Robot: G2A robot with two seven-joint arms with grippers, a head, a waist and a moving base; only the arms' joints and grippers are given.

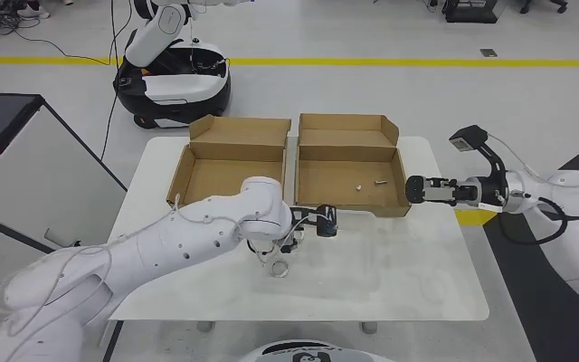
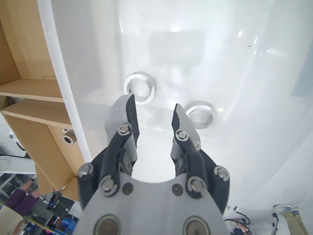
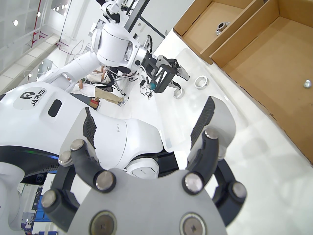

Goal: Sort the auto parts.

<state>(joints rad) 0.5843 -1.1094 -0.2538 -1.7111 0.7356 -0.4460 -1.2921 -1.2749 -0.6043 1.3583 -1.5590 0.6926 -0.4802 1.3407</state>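
Sorting under way: I have the left pincer (image 2: 154, 110) released and empty, hanging low over the white worktop (image 1: 407, 271), its jaws spread just short of two loose metal rings. The first ring (image 2: 139, 88) and the second ring (image 2: 202, 114) lie near each other, toward 7 o'clock from the worktop's middle. At 12 o'clock stand the left box (image 1: 226, 176), holding a flanged fitting (image 3: 221, 28), and the right box (image 1: 335, 176), holding two small bolts (image 1: 380, 183). The right pincer (image 1: 412, 190), also released and empty, hangs at that box's 3 o'clock edge. I judge a ring pickup is in hand. The next move calls for straddling one ring's wall, clenching, then carrying it toward 12 o'clock.
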